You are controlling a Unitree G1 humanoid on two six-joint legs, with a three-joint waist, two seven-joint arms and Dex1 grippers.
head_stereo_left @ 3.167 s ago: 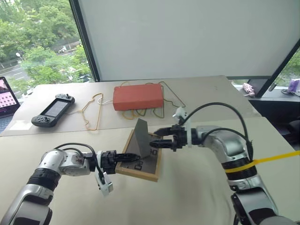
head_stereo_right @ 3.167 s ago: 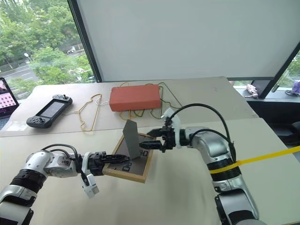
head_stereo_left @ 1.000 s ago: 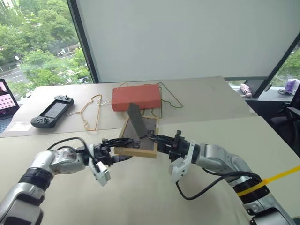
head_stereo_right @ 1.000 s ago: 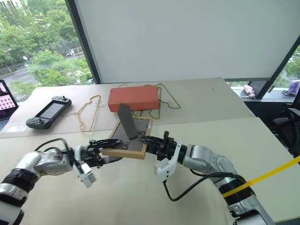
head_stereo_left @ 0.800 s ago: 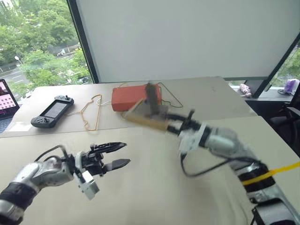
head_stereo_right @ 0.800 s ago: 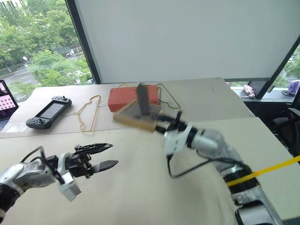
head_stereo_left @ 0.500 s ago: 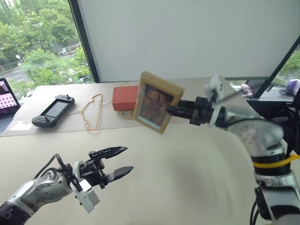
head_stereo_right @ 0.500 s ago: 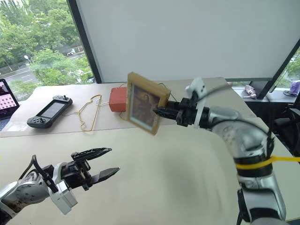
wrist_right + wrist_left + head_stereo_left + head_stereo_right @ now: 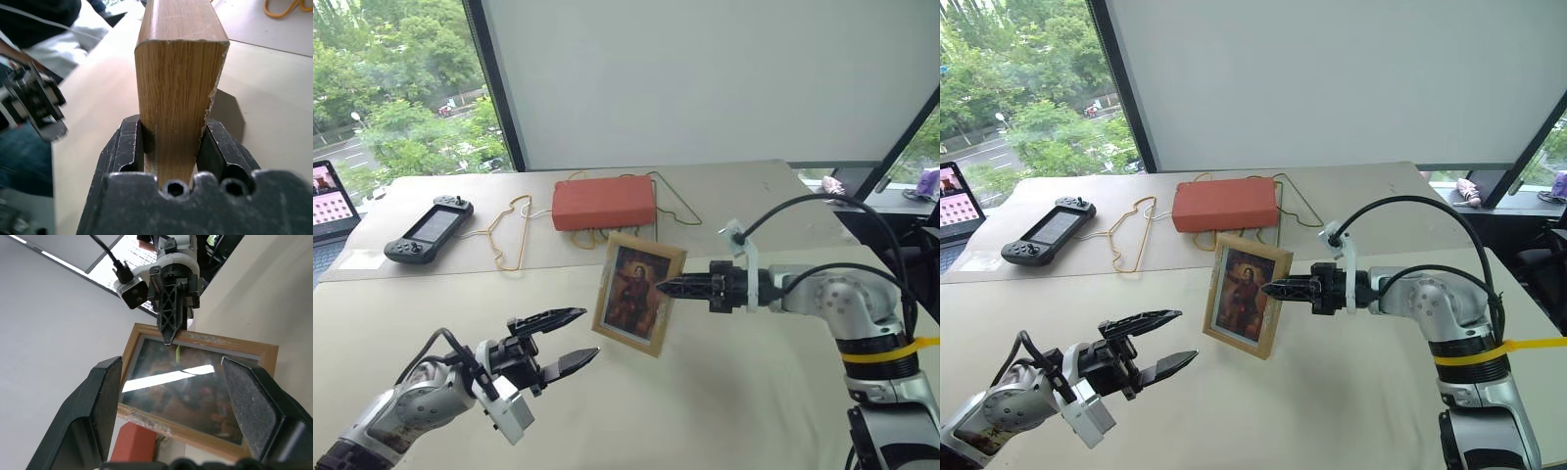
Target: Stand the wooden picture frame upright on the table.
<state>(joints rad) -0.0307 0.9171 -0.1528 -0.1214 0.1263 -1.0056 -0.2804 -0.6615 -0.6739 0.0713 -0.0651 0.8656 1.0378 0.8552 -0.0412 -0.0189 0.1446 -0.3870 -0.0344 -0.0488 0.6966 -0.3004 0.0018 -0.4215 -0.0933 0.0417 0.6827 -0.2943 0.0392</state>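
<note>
Wooden picture frame (image 9: 1243,294) first: you can see it is a small light-wood rectangle standing nearly upright, portrait way up, leaning slightly, its glass front toward you with a dark reddish painting of a figure. Your right wrist view shows the grain of its side edge and a chipped corner, with a dark grey stand leg jutting out behind. It sits over the middle of the beige table (image 9: 1351,392), its lower edge at or just above the surface; you cannot tell whether it touches.

Your right gripper (image 9: 1271,289) is clamped on the frame's right side edge, one finger on each face. Your left gripper (image 9: 1163,342) hovers just beside the frame on its left, fingers spread wide, holding nothing.

Behind the frame lies an orange-red box (image 9: 1224,207), closed, resting on yellow wire hangers (image 9: 1131,233). A black handheld game console (image 9: 1047,230) lies well to the left. No writing is readable on any of these.
</note>
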